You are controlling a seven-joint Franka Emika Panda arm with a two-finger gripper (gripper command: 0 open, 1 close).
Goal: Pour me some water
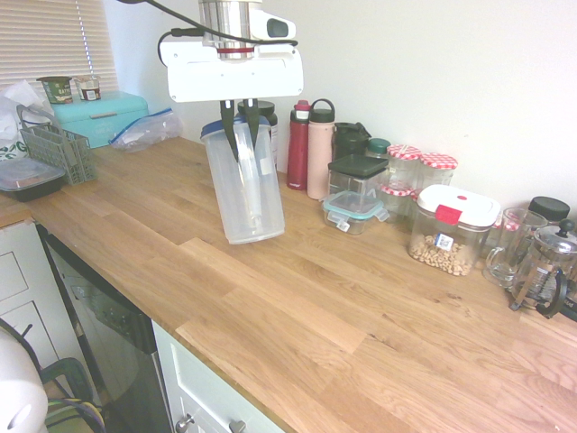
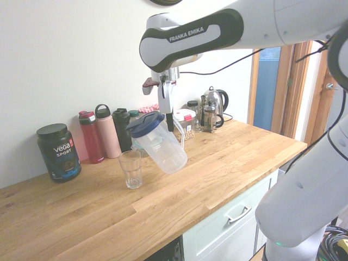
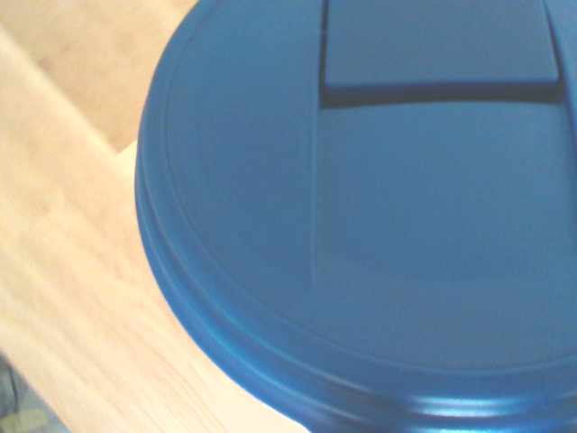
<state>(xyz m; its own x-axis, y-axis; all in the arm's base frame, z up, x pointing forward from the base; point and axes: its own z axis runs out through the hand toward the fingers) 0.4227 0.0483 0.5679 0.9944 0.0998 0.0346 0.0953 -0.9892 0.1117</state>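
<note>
1. The gripper [image 1: 242, 122] hangs at the upper middle of the first exterior view, pointing down, its jaws clamped on the handle of a clear water jug [image 1: 243, 189] with a blue lid [image 3: 361, 225].
2. In that view the jug hangs tilted above the wooden worktop [image 1: 297, 307], its base clear of the wood.
3. The second exterior view shows what the first does not: an empty drinking glass [image 2: 130, 169] stands on the worktop at lower left of centre, just beside the tilted jug, whose lid end leans toward it.
4. The same view alone shows a black tub [image 2: 58, 151] at the left and a kettle [image 2: 216, 103] against the wall at the right.
5. The first exterior view shows the storage jars with checked lids [image 1: 404, 171], a container of nuts [image 1: 451, 230] at the right and a teal bread box [image 1: 97, 117] at the upper left.
6. Red and pink bottles [image 1: 309, 149] by the wall appear in both exterior views.
7. The wrist view is filled by the blue lid, with a strip of worktop along its left side.
</note>
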